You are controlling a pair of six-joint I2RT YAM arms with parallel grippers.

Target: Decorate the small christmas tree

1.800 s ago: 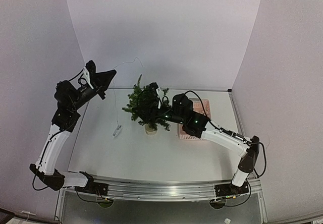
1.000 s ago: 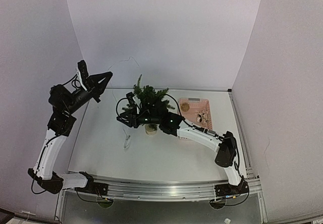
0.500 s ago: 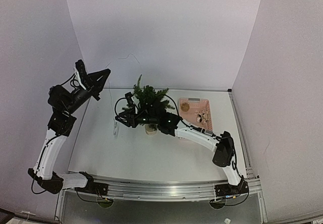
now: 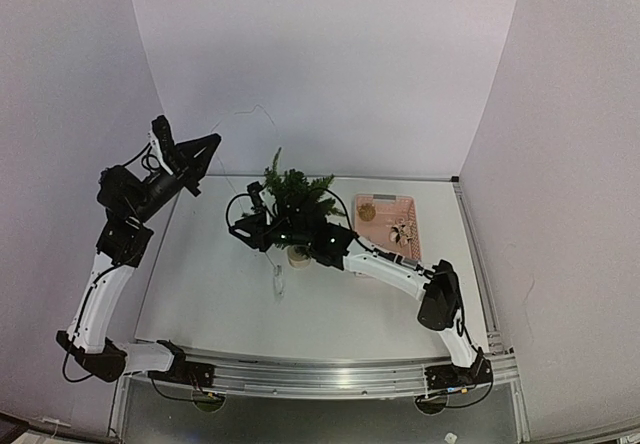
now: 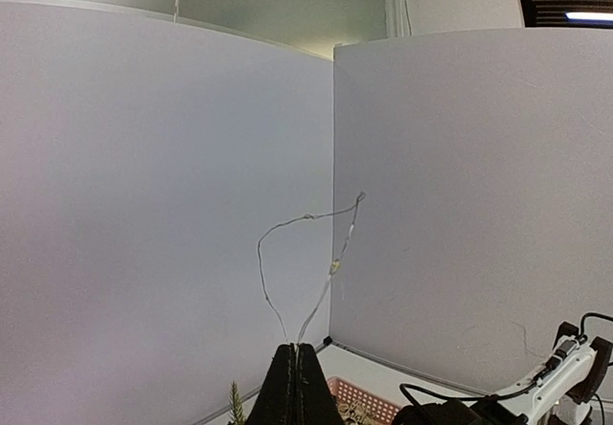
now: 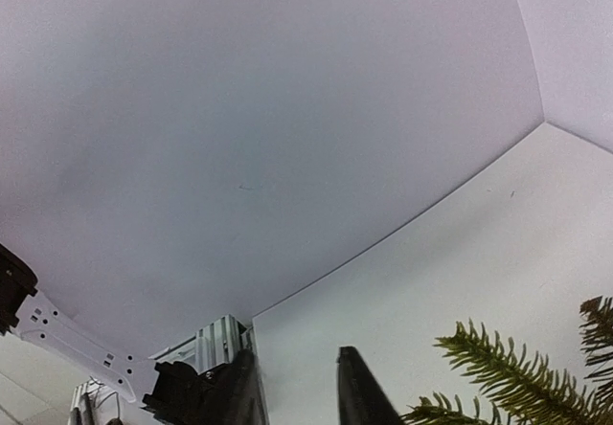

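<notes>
The small christmas tree stands in its pale pot at mid-table. My left gripper is raised to its left, shut on a thin light wire that arches up and drops toward the tree. In the left wrist view the shut fingers pinch the wire, which loops above them. A small white box on the wire lies in front of the pot. My right gripper reaches across to the tree's left side. In the right wrist view it is open, with fir branches to its right.
A pink basket with ornaments sits right of the tree and shows low in the left wrist view. White walls close in the table on the left, back and right. The right arm lies across the table in front of the basket.
The small white box on the wire has swung right, from left of the tree to in front of the pot. The right gripper's jaws have narrowed a little. The left arm has barely moved.
</notes>
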